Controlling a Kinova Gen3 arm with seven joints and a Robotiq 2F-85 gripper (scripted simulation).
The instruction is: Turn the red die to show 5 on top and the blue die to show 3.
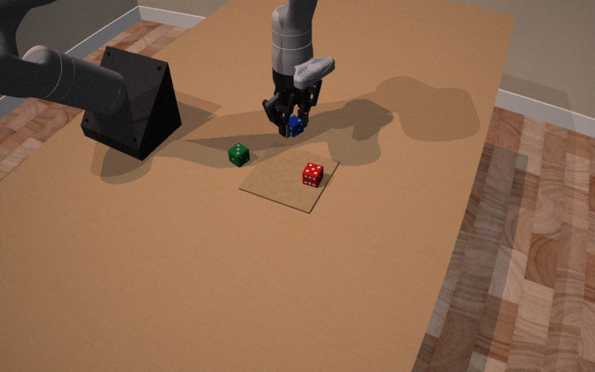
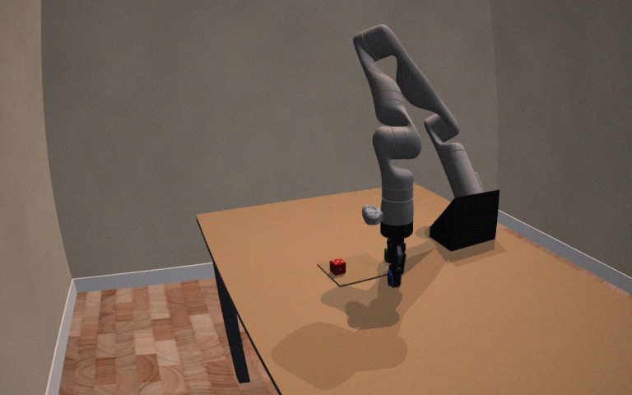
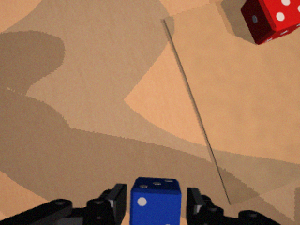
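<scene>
The blue die [image 1: 296, 125] rests on the bare table just beyond the far edge of the thin tan mat [image 1: 285, 181]. My gripper [image 1: 293, 127] points straight down with a finger on each side of the die. The fingers are open, and the wrist view shows narrow gaps beside the blue die [image 3: 156, 208], whose upper face has two pips. The red die [image 1: 312, 174] sits on the mat near its right corner and also shows in the wrist view [image 3: 273, 9]. The green die [image 1: 239, 154] lies on the table to the left of the mat.
The arm's black wedge base [image 1: 133, 103] stands at the back left of the table. The mat's edge [image 3: 194, 107] runs just right of the gripper in the wrist view. The table's right edge drops to a wooden floor.
</scene>
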